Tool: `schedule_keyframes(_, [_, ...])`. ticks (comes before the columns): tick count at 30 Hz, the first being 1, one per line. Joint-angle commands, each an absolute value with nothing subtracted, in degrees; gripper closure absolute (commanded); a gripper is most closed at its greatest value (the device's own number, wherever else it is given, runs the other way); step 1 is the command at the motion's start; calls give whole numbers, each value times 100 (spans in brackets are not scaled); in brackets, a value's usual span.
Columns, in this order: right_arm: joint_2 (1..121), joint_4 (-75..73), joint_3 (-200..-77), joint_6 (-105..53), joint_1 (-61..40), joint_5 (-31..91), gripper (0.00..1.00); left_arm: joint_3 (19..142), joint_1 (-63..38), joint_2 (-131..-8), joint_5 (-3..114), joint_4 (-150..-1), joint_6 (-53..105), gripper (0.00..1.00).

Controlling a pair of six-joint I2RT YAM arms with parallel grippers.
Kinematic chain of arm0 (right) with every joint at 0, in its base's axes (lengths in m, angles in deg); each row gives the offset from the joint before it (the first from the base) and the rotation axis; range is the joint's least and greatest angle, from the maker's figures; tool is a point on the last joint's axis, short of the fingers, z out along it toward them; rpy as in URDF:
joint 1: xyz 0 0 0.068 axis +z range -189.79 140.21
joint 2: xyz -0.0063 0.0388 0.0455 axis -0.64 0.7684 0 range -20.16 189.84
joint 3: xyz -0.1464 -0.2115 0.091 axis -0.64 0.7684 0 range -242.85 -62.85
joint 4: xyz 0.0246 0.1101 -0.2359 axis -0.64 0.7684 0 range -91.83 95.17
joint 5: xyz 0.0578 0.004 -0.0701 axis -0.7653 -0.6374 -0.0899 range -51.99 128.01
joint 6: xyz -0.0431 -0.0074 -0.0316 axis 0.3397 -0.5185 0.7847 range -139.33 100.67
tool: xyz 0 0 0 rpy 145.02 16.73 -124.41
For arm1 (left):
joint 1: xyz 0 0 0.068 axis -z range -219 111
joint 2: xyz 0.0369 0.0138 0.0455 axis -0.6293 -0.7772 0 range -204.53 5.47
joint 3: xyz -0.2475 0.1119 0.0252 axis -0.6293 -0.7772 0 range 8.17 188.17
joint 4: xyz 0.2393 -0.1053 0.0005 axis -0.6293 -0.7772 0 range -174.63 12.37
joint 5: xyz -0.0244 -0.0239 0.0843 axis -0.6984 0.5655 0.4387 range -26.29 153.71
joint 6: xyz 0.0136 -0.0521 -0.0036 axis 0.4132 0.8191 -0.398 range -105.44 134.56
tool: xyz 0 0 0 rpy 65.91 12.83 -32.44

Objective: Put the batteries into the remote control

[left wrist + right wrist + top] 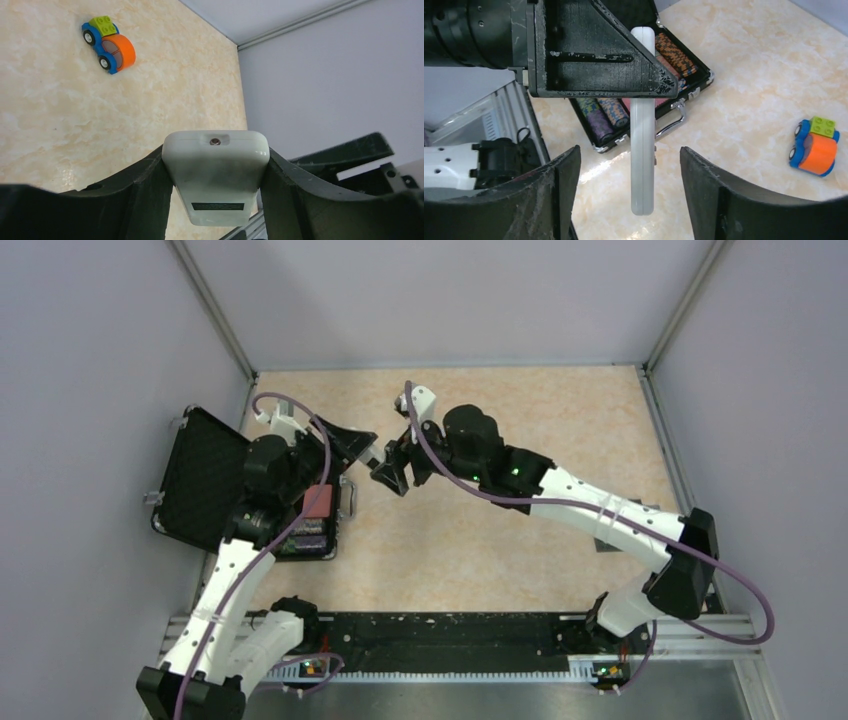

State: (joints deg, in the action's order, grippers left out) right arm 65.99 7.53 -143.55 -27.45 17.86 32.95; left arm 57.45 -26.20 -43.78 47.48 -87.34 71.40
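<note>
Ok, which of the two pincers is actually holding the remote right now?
The left pincer: it clamps both sides of the white remote control. The right pincer is open around it, with gaps on either side.

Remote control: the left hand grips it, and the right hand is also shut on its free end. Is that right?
Not quite. The left hand does grip the remote control, but the right hand is open. The right wrist view shows its fingers apart on either side of the remote's free end, with gaps between them and it.
</note>
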Motion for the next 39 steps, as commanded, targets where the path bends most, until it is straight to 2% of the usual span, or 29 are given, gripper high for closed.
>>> schedule_keyframes(1, [6187,380,-14500,-3546,1407,2459,24,6003,-2625,-4162,4133,-8392,6330,100])
schedule_keyframes(5, [5872,64,-14285,-4058,937,1470,12,6262,-2634,-4029,3312,-8465,5498,100])
schedule_keyframes(8, [5812,-72,-14162,-4130,747,620,8,6468,-2637,-3996,2739,-8470,5134,100])
schedule_keyframes(13, [5911,-591,-13935,-4486,747,-621,7,6347,-2635,-3900,2101,-7727,5456,100])
schedule_keyframes(15, [5955,-990,-13814,-4775,748,-973,1,6239,-2634,-3893,1952,-7392,5656,100])
schedule_keyframes(28, [6398,-1765,-13702,-5402,751,-1272,2,5948,-2636,-3927,1370,-6226,6424,100])
schedule_keyframes(30, [6461,-1912,-13683,-5542,753,-1321,6,5918,-2634,-3937,1317,-6133,6491,100])
schedule_keyframes(35, [6493,-2033,-13686,-5675,754,-1250,36,5911,-2634,-3923,1331,-6228,6413,100])
schedule_keyframes(39, [6529,-1846,-13757,-5657,747,-1114,63,5865,-2639,-3895,1472,-6434,6290,99])
